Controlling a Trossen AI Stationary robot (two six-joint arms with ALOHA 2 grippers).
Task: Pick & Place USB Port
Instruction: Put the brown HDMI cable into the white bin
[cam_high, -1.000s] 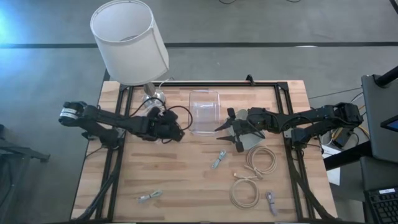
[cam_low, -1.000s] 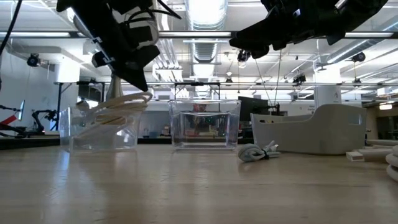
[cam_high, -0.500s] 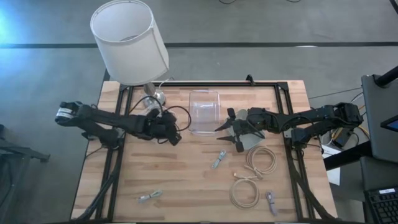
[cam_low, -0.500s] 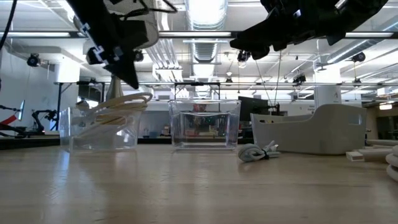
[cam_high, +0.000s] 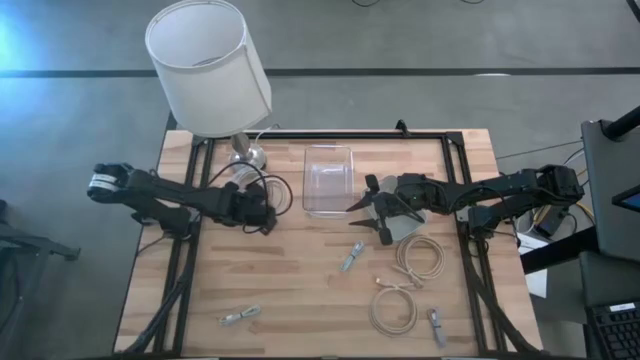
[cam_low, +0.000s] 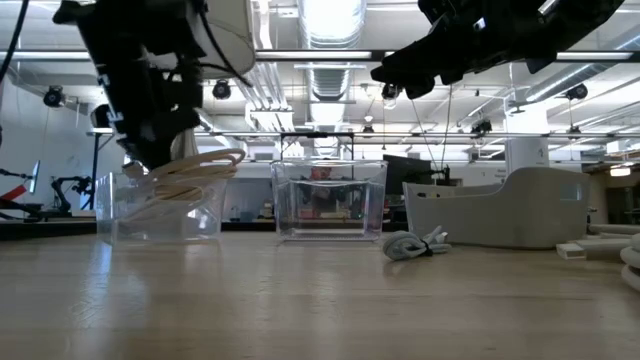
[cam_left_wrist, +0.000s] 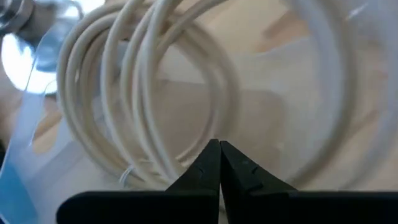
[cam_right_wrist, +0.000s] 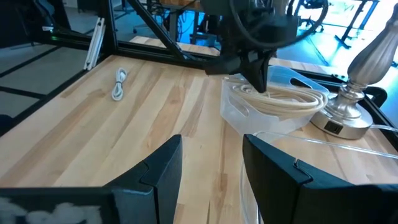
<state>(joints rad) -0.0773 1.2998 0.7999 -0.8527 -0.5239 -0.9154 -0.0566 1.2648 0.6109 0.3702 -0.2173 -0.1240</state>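
The left tool (cam_high: 268, 217) has its two dark fingers pressed together with nothing between them, as the left wrist view shows, and it hangs just above a small clear container (cam_high: 247, 190) near the lamp base (cam_high: 245, 152) on the left half of the desk (cam_high: 300, 290). Inside that container lies a coil of cream cable (cam_left_wrist: 143, 93), which rises above the container's rim in the low view. The right tool (cam_high: 366, 212) stands with its fingers spread apart and empty, raised above the desk just beside the right edge of a larger clear bin (cam_high: 329, 180) at the desk's middle rear. The right wrist view looks across the wood toward the left tool (cam_right_wrist: 260, 73) over the coil-filled container (cam_right_wrist: 267, 109). Below the right tool on the desk lies a small grey USB cable (cam_high: 351, 257), apart from both tools. To its right sit two loose cream cable coils (cam_high: 420, 258), one nearer the desk's front edge (cam_high: 394, 308), and a grey adapter (cam_high: 437, 326) lies beside that one at the front right. Another small grey cable (cam_high: 239, 316) lies at the front left. A large white lampshade (cam_high: 208, 65) overhangs the rear left corner.
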